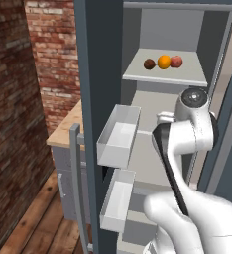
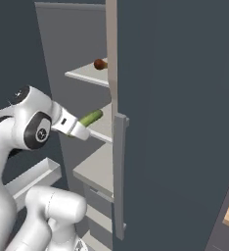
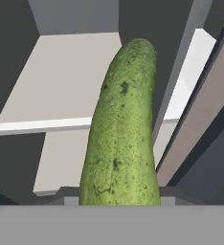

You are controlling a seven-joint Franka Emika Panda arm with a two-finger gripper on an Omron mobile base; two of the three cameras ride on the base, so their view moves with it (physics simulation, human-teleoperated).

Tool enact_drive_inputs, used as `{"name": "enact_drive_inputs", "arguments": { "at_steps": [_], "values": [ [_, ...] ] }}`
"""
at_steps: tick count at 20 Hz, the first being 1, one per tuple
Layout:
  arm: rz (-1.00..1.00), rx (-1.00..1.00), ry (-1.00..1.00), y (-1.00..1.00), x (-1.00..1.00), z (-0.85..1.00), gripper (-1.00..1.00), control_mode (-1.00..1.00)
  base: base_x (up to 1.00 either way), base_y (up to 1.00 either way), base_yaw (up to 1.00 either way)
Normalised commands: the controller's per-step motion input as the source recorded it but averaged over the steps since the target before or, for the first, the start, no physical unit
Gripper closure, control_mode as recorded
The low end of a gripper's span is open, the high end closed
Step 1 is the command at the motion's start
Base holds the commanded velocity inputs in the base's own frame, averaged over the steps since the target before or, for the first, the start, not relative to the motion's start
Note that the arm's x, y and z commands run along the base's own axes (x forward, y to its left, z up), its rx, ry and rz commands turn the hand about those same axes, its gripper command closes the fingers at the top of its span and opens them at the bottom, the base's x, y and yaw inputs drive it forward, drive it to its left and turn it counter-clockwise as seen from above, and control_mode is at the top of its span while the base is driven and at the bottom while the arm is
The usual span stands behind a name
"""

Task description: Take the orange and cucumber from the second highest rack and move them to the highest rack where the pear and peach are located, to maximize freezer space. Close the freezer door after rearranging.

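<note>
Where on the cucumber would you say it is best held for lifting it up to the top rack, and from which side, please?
By one end, coming in along its length from the freezer's open front. The cucumber is long and slim, and the claw is shut on its near end, so the free end points at the racks. That pose should let it slide onto the top rack beside the orange.

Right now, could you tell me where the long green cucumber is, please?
The long green cucumber is held in the shut gripper, in front of the open freezer, pointing in over the second-highest rack; the hand view shows it lengthwise.
</note>
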Motion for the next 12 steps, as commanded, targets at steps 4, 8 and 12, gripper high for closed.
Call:
{"name": "enact_drive_inputs", "arguments": {
  "at_steps": [4, 8, 12],
  "values": [
    [0.0, 0.0, -0.02, 0.01, -0.01, 0.95, 1.0, -1.0, 0.0, 0.0, 0.0],
    [0.0, 0.0, 0.0, 0.0, 0.1, 0.9, 1.0, -1.0, 0.0, 0.0, 0.0],
    [0.0, 0.0, 0.0, 0.0, 0.33, 0.67, 1.0, -1.0, 0.0, 0.0, 0.0]
  ]
}}
